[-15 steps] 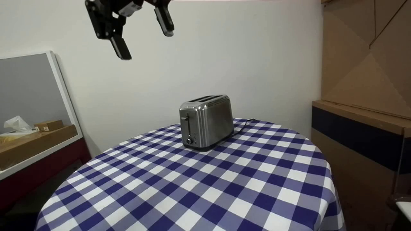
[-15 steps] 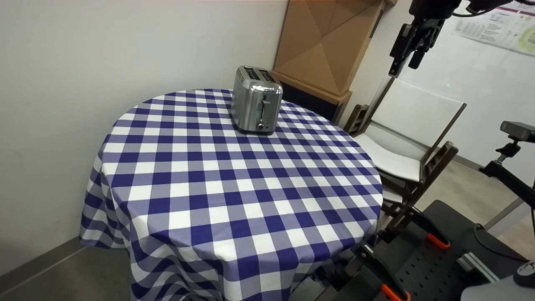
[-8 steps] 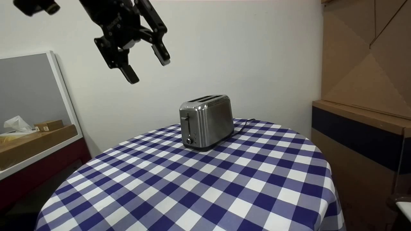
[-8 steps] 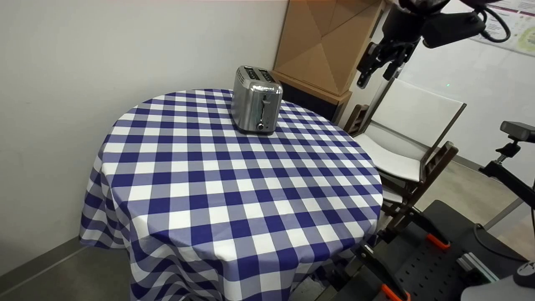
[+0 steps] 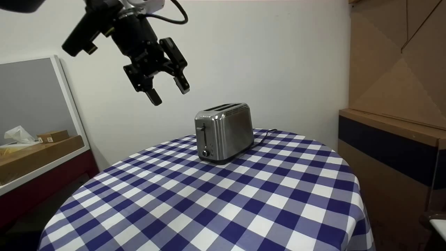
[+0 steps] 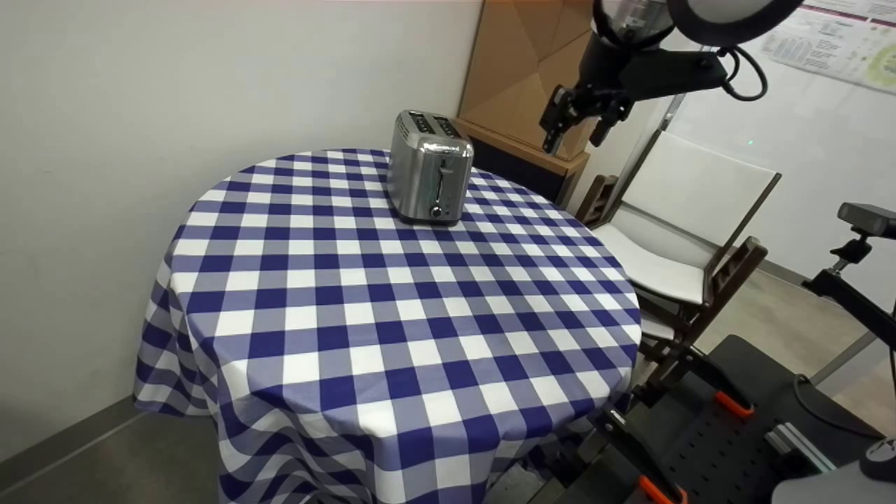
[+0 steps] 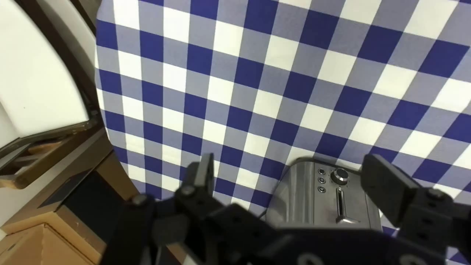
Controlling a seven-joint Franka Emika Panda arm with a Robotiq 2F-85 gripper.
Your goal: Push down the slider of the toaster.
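A silver toaster [image 5: 237,134] stands upright on the checked table; it also shows in an exterior view [image 6: 409,171] and in the wrist view [image 7: 294,195]. Its slider [image 5: 200,128] sits near the top of the slot on the end face, above a round knob [image 5: 206,153]. The slider also shows in the wrist view [image 7: 347,220]. My gripper [image 5: 169,93] is open and empty, in the air, higher than the toaster and apart from it, off its slider end. In the wrist view the toaster's control face shows between the spread fingers [image 7: 386,184], partly hidden by the gripper body.
A blue-and-white checked cloth [image 6: 420,315] covers the round table. A dark cord [image 5: 266,134] runs behind the toaster. A wall stands behind the table. A large cardboard box [image 6: 532,77] and a white chair [image 6: 700,203] stand beyond the table edge.
My open gripper has come lower and closer to the toaster, moving right and down in an exterior view. The toaster and its slider have not moved.
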